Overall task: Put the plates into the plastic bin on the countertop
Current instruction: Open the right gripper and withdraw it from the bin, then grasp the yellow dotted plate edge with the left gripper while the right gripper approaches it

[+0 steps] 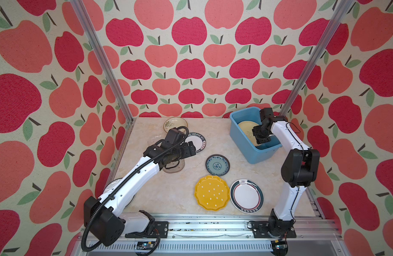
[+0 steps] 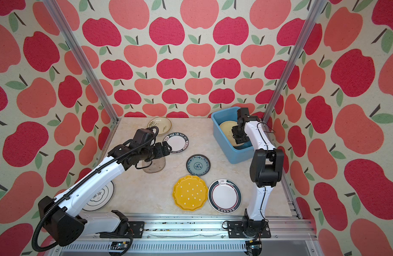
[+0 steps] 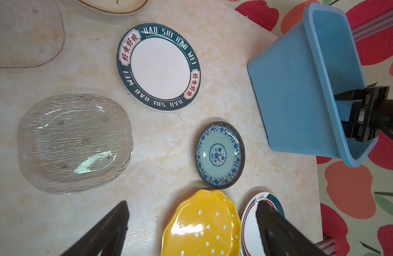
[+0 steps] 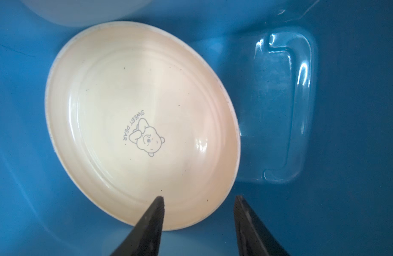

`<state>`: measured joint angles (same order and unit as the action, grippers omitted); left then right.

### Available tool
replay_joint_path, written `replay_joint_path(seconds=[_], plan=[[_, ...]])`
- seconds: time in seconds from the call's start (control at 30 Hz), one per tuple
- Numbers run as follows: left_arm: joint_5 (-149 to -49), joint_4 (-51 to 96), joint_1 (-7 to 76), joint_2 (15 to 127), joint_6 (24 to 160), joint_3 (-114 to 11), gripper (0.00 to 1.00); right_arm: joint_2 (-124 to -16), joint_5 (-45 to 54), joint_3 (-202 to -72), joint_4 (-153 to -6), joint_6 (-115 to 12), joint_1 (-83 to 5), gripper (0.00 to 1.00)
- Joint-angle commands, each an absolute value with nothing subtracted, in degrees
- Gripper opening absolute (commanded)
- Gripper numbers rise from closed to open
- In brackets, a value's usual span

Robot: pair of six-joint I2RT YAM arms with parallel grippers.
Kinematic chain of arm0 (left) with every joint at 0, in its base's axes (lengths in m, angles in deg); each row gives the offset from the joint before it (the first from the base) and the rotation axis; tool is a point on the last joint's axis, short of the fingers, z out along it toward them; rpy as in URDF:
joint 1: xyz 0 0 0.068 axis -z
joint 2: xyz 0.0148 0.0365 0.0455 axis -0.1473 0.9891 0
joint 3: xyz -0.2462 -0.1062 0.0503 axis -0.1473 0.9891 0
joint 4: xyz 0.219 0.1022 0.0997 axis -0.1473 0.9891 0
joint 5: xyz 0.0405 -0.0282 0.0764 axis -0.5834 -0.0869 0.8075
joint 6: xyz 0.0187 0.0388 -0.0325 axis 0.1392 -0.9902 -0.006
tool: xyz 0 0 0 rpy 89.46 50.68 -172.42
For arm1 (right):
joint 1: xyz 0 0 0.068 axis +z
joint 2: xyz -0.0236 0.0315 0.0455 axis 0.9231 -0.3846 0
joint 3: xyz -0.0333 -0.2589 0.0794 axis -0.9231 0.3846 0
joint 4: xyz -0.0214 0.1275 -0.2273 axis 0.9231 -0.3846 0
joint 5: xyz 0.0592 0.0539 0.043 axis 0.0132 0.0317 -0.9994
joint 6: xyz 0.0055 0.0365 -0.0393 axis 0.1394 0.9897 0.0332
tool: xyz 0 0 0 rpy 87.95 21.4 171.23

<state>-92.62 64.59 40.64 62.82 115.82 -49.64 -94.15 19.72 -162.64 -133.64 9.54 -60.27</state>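
Observation:
The plastic bin (image 1: 236,135) stands at the back right of the countertop (image 1: 169,195). A pale yellow plate (image 4: 142,115) lies inside it. My right gripper (image 4: 199,199) hangs open just over that plate's edge, holding nothing. On the countertop lie a white dark-rimmed plate (image 3: 159,66), a small blue-patterned plate (image 3: 220,155), a scalloped yellow plate (image 1: 212,192), a second dark-rimmed plate (image 1: 246,195), a cream plate with a plant drawing (image 1: 175,124) and two clear glass plates (image 3: 74,144) (image 3: 24,33). My left gripper (image 1: 191,148) hovers open and empty by the lettered dark-rimmed plate.
Another white plate (image 2: 98,197) lies near the front left, half hidden under my left arm. Aluminium rails (image 1: 213,223) edge the front of the countertop. Apple-patterned walls close in the back and both sides. The bin sits close to the right corner post (image 1: 302,73).

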Motion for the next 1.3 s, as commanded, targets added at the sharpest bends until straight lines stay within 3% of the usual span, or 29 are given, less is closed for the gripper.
replay_joint_path(seconds=[0.0,0.17,0.37,0.53,0.8,1.27], plan=[[-91.15,67.81,41.06,60.76,114.94,-51.17,0.93,-90.27,20.66,-165.33,-135.29,4.65,-60.31,0.58],[-92.6,73.4,41.07,58.81,115.29,-52.66,0.96,-84.83,18.72,-167.27,-134.42,-5.57,-59.99,0.97],[-96.72,83.14,41.2,56.4,118.35,-54.46,1.0,-75.39,12.58,-166.97,-134.66,-21.33,-59.2,0.96],[-98.56,87.73,44.08,53.6,122.45,-54.22,0.99,-67.68,8.45,-163.83,-138.98,-34.22,-52.79,0.95],[-99.14,90.13,52.37,54.78,132.83,-50.38,1.0,-58.91,2.8,-144.48,-142.59,-40.55,-38.3,0.94],[-96.93,71.21,62.2,53.78,160.69,-28.85,0.98,-63.27,0.13,-125.97,-135.78,-47.08,-30.74,0.91]])
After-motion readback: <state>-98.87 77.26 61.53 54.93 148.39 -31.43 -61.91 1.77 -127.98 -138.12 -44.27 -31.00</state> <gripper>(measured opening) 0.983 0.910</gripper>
